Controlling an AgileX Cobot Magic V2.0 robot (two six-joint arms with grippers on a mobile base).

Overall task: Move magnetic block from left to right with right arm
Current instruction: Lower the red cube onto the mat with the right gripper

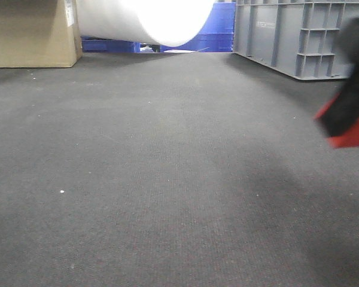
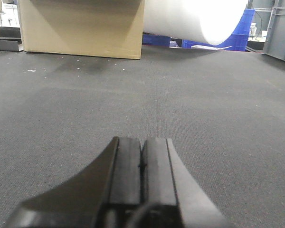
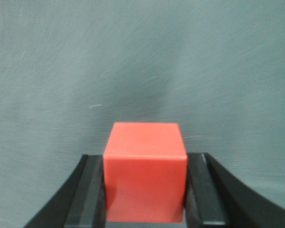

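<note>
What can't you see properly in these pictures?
- Front view: the right tool and red block are blurred and cut off by the right edge.
- Right wrist view: the block's underside runs off the bottom edge; its sides are hidden by the fingers.
- Left wrist view: the left tool is shut; its body is cut off below.

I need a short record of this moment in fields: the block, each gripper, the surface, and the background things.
block: magnetic block, red cube, between the right jaws
right gripper: shut on the block, off the surface
left gripper: jaws together, holding nothing
surface: dark grey carpet
background: cardboard box, white roll, blue crates, grey crate
</note>
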